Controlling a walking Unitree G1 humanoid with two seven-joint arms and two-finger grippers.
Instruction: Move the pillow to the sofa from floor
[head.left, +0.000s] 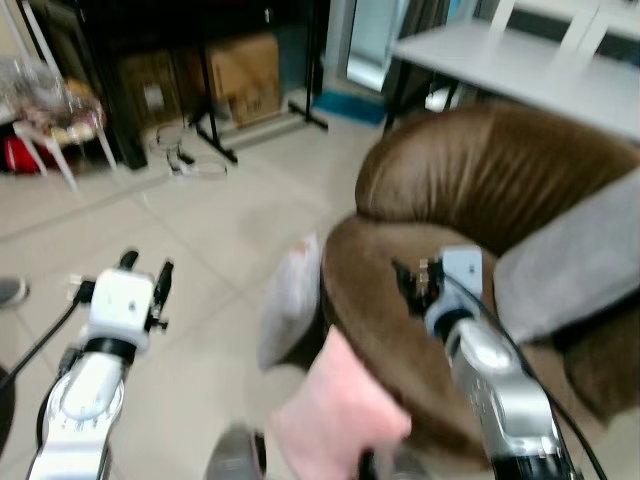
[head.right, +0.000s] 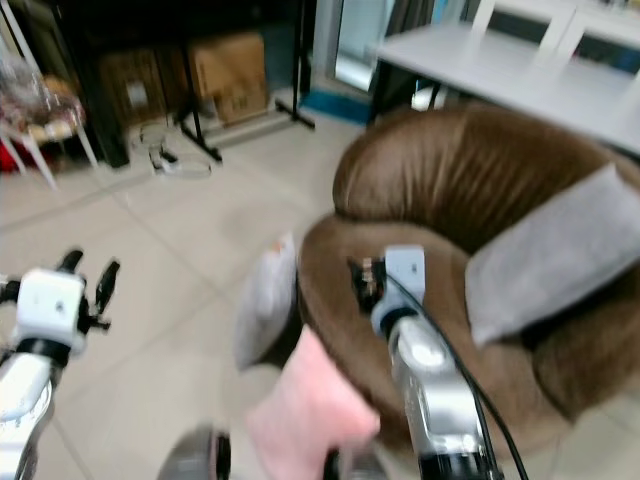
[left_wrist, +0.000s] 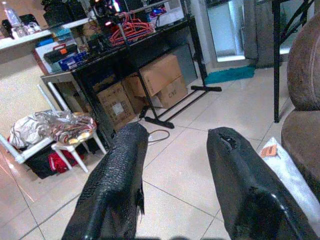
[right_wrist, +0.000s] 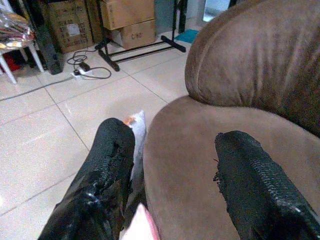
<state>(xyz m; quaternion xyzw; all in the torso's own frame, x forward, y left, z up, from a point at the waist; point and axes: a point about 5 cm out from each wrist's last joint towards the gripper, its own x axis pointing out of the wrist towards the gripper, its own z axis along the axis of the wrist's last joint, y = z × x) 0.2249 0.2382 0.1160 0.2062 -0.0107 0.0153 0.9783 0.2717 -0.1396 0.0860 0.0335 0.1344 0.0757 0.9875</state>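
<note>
While the pillow (head.left: 288, 298) leans on the floor (head.left: 210, 230) against the sofa (head.left: 480, 180), the reach is judged under way: both the left gripper (left_wrist: 175, 165) and right gripper (right_wrist: 172, 165) are held spread and empty beside the sofa, so lowering onto the pillow is called for.

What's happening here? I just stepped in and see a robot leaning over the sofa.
The robot stands at a brown sofa, both arms raised. Its right gripper hovers over the sofa's seat edge, jaws open and empty; the left gripper hangs over the tiled floor, also open and empty. A light pillow leans against the sofa's side on the floor, not yet picked up. A grey cushion already lies on the sofa, and something pink sits near the sofa's front.
</note>
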